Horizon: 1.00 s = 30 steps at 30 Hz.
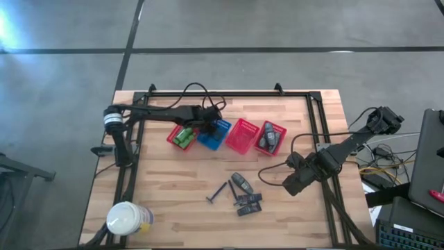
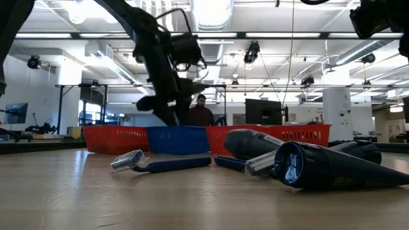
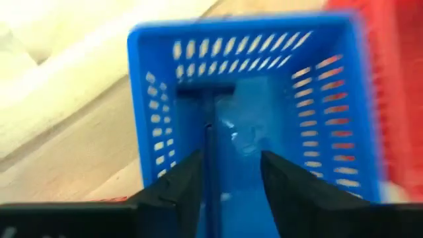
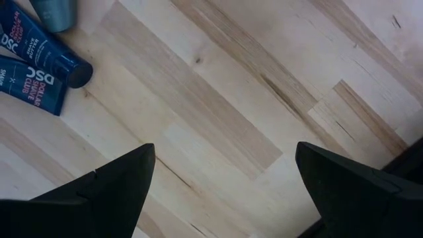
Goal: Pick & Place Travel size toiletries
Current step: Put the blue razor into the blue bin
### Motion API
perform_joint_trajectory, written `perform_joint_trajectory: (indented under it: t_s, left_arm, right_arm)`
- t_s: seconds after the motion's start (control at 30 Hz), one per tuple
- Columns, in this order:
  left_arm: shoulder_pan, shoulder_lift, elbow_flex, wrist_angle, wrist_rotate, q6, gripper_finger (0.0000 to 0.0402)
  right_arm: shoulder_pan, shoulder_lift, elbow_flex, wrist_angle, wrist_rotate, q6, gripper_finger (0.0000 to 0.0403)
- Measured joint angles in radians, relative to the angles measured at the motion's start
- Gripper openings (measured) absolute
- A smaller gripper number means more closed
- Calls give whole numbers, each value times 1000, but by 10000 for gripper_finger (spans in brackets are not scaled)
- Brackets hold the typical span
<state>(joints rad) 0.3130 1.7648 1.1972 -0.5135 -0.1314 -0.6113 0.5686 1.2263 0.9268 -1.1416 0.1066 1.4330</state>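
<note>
My left gripper (image 3: 231, 158) hangs open over the blue basket (image 3: 153, 125), slanting down into it. A thin dark T-shaped stick (image 3: 207, 112) is inside, its crossbar toward the basket's far wall and its shaft running back between my fingers. Green bottles (image 1: 183, 137) fill the leftmost red basket, and dark grey containers (image 1: 269, 137) the rightmost one. On the table lie two more T-shaped sticks (image 1: 220, 192), a grey container (image 1: 241, 182) and black packets (image 1: 248, 203). My right gripper (image 1: 295, 182) waits open above bare wood, right of those. My left gripper has the stick's shaft (image 3: 209, 165) running close along the inner side of one finger (image 3: 188, 182). Whether that finger touches the shaft, I cannot tell. The other finger stands clear of it.
A third red basket (image 1: 241, 135) stands between the blue one and the rightmost red one. A large white jar (image 1: 128, 219) stands at the near left corner. Dark blue tubes (image 4: 33, 66) lie at the edge of the right wrist view. A person (image 2: 202, 114) stands in the room beyond.
</note>
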Motion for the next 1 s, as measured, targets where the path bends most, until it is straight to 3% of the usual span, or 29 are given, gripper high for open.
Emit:
perform_joint_trajectory:
  t_s: [0.23, 0.43, 0.6, 0.8, 1.0]
  left_arm:
    - [-42, -104, 60, -56, 70, 45, 181]
    - [-249, -167, 59, -222, 19, -15, 171]
    - [-437, -115, 57, -273, -2, -219, 171]
    - [-550, -18, 94, -265, 14, -489, 187]
    - [-604, 79, 191, -267, 37, -552, 214]
  right_arm:
    - [0, 0, 0, 2, -1, 5, 363]
    - [1, 0, 0, 4, -2, 5, 363]
    - [1, 0, 0, 4, -2, -21, 363]
    - [1, 0, 0, 5, -2, -59, 363]
    - [1, 0, 0, 6, -2, -82, 363]
